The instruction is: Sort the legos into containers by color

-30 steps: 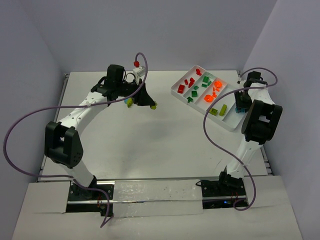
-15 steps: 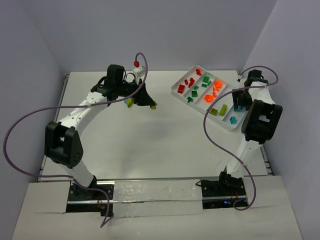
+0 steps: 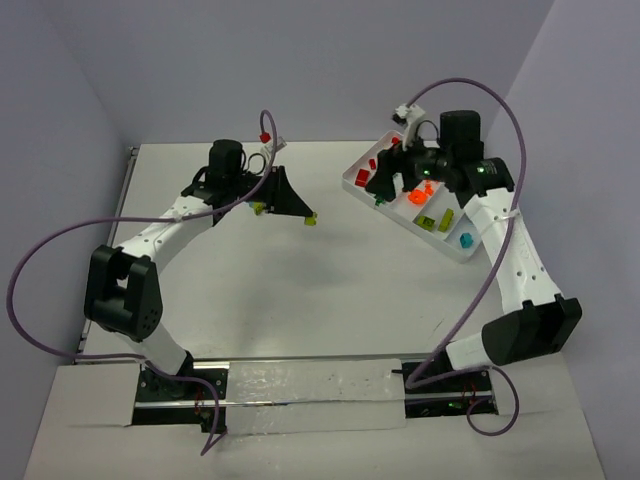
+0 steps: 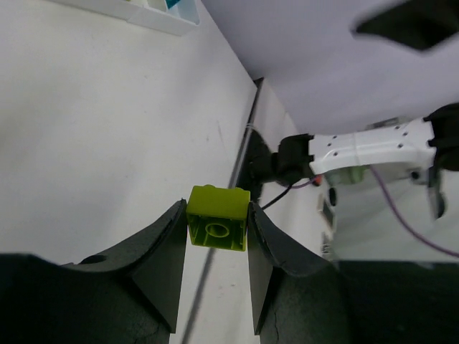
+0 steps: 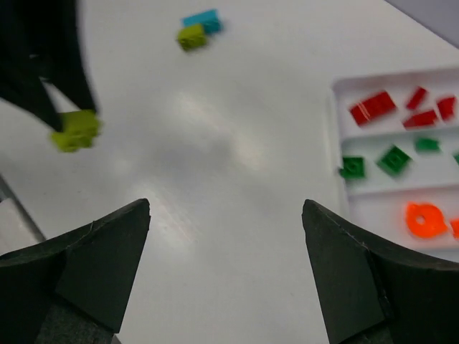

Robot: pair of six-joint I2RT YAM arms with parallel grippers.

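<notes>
My left gripper point(image 4: 215, 223) is shut on a yellow-green lego point(image 4: 218, 217), pinched between both fingers above the table; from above it shows at the left gripper point(image 3: 306, 213) tip. A loose yellow-green lego point(image 5: 191, 37) and a cyan lego point(image 5: 203, 20) lie together on the table behind it. My right gripper point(image 5: 226, 208) is open and empty, hovering by the left end of the white tray point(image 3: 466, 257) of containers. The compartments hold red legos point(image 5: 373, 106), green legos point(image 5: 394, 159), orange legos point(image 5: 423, 218), yellow-green legos point(image 3: 446, 217) and a cyan lego point(image 3: 464, 239).
The tray's rim point(image 5: 336, 97) sits at the right of the right wrist view. Purple cables loop above both arms. Lavender walls close in the table at the back and both sides.
My right gripper opened, leaving a cyan lego in the tray's end compartment, and swung from the tray's right end to its left end. The left gripper shifted slightly with its brick.
</notes>
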